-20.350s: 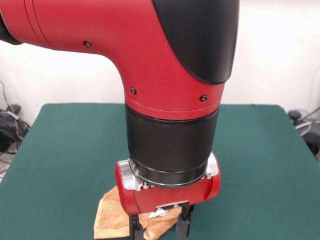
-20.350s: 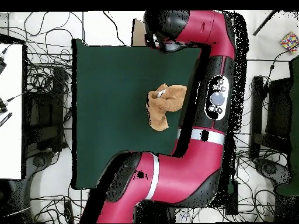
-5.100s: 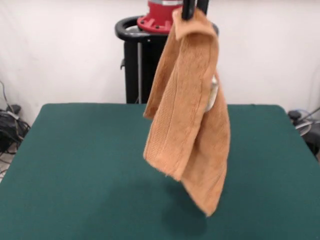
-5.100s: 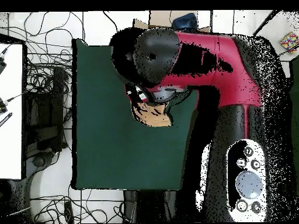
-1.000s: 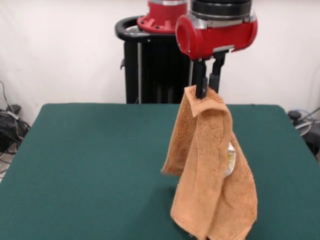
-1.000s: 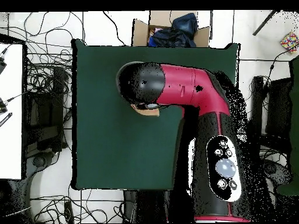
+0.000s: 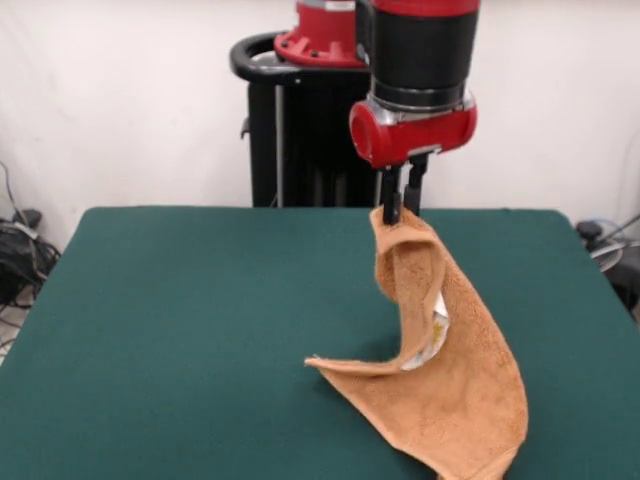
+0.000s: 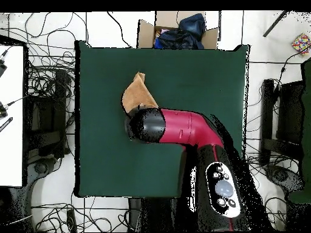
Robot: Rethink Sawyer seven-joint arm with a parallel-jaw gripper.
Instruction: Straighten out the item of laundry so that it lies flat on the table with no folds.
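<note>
Pinching one corner of the towel (image 7: 440, 400), the gripper (image 7: 400, 205) has it dangling with its lower end dragging on the table (image 7: 180, 300), so letting go here probably leaves it crumpled.

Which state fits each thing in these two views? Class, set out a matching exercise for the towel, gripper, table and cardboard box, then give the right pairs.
Things:
1. towel
2. gripper
3. table
4. cardboard box

States:
A. dark green top
B. shut on a corner, raised above the table
C. hangs from one corner, lower edge on the table
D. off the table, holds dark cloth

Pairs: 1-C, 2-B, 3-A, 4-D
</note>
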